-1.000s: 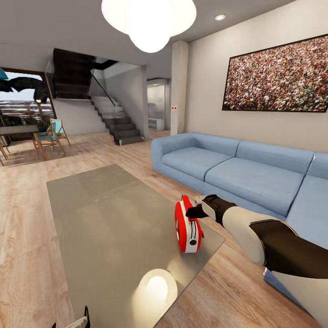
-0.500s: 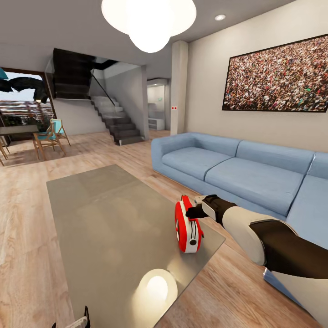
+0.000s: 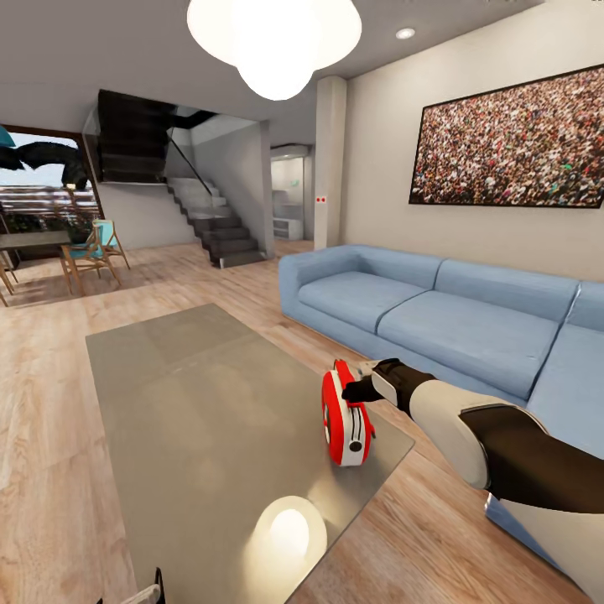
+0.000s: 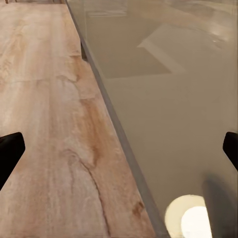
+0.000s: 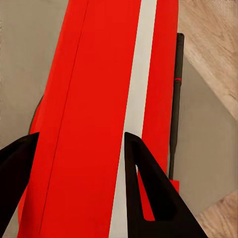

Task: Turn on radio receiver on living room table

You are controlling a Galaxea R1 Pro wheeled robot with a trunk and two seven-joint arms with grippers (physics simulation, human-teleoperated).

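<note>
The red radio receiver (image 3: 345,424) with white trim stands upright near the right edge of the grey glossy table (image 3: 201,394). My right gripper (image 3: 356,388) sits at the radio's top far end, fingertips touching it. In the right wrist view the radio (image 5: 99,74) runs lengthwise under my right gripper (image 5: 82,136), whose dark fingers (image 5: 148,198) are spread, one lying over the white stripe; the thin black handle (image 5: 174,114) runs beside it. My left gripper (image 4: 124,144) hangs open over the table's edge (image 4: 119,129) and the wood floor, holding nothing.
A blue sectional sofa (image 3: 436,310) runs along the right, close behind my right arm. The crowd picture (image 3: 512,138) hangs above it. A white pendant lamp (image 3: 273,38) reflects on the table. Stairs (image 3: 210,222) and wooden chairs (image 3: 88,252) stand far back.
</note>
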